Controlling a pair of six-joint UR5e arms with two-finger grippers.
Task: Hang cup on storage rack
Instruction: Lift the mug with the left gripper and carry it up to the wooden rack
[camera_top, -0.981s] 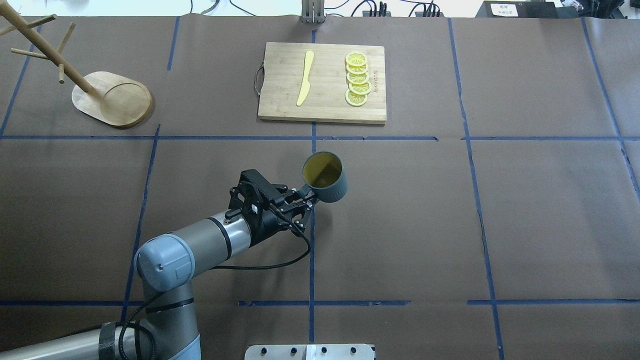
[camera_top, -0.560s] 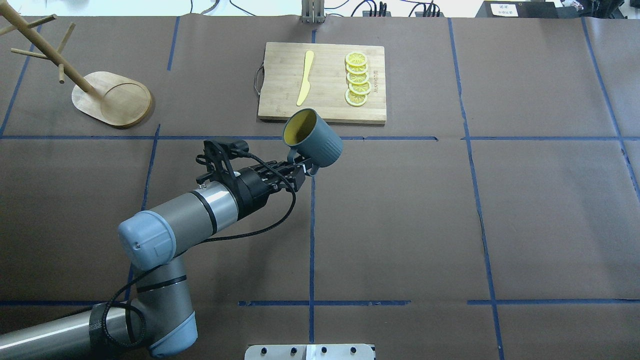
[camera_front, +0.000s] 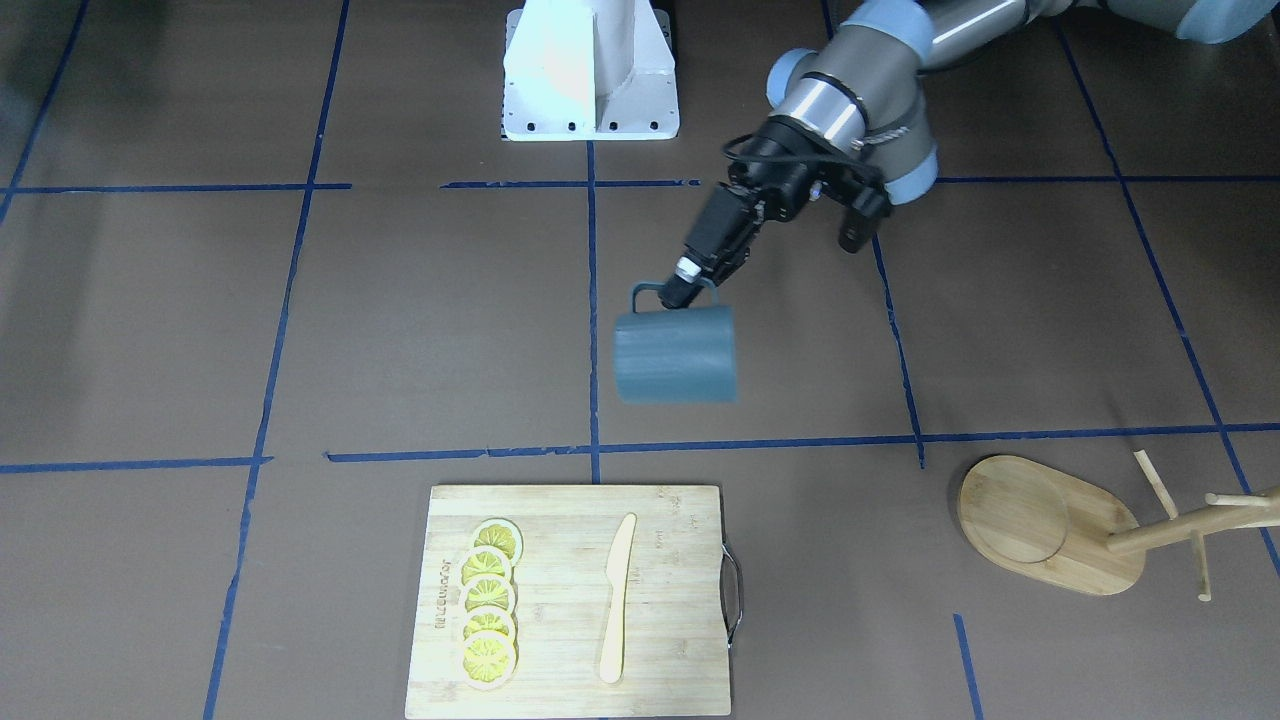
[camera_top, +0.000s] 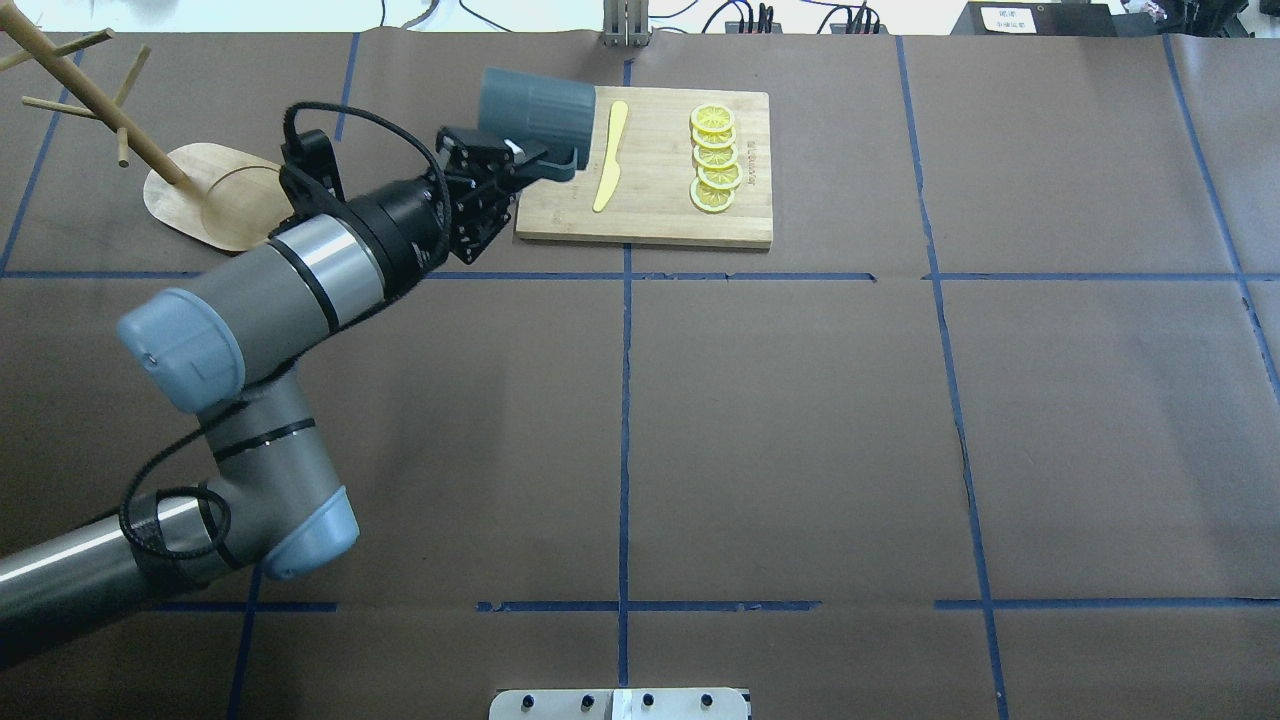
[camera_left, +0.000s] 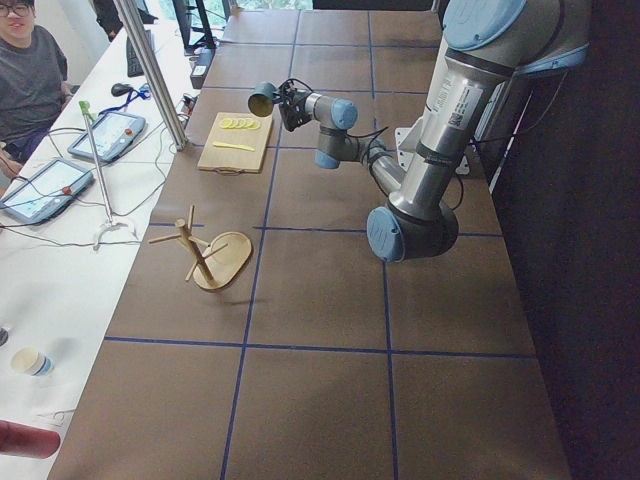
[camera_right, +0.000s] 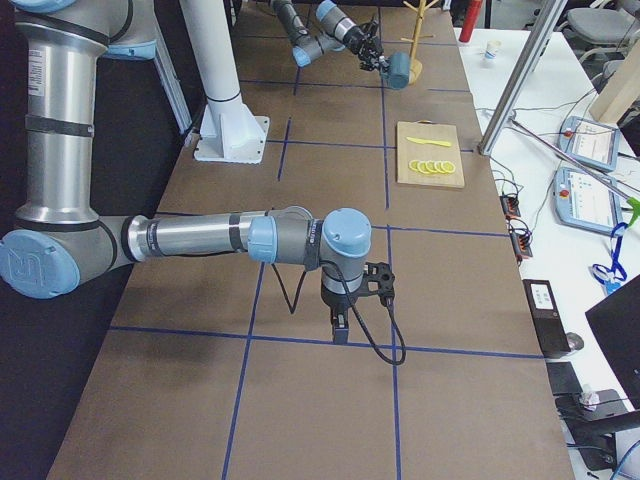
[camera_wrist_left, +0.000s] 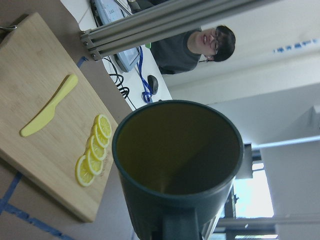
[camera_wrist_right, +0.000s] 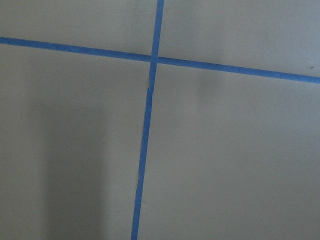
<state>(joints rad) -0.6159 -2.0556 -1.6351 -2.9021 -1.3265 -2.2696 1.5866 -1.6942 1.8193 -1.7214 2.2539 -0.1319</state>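
Observation:
My left gripper (camera_top: 540, 160) is shut on the handle of the dark blue-grey cup (camera_top: 535, 108) and holds it in the air on its side, over the left edge of the cutting board. The front view shows the gripper (camera_front: 684, 288) above the hanging cup (camera_front: 675, 355). The left wrist view looks into the cup's yellow inside (camera_wrist_left: 177, 150). The bamboo storage rack (camera_top: 225, 195) stands at the far left, its pole (camera_top: 90, 95) and pegs bare; it also shows in the front view (camera_front: 1040, 520). My right gripper (camera_right: 340, 325) shows only in the exterior right view, low over the table; I cannot tell its state.
A bamboo cutting board (camera_top: 650, 210) with a yellow knife (camera_top: 610, 155) and several lemon slices (camera_top: 715, 160) lies at the far centre. Blue tape lines (camera_wrist_right: 145, 125) cross the brown table. A metal post (camera_top: 625, 25) stands behind the board. An operator (camera_left: 25, 75) sits beyond the far edge.
My left arm has lifted the cup from the table's centre and carried it away from the robot and to the left, tipping it onto its side near the board's left edge.

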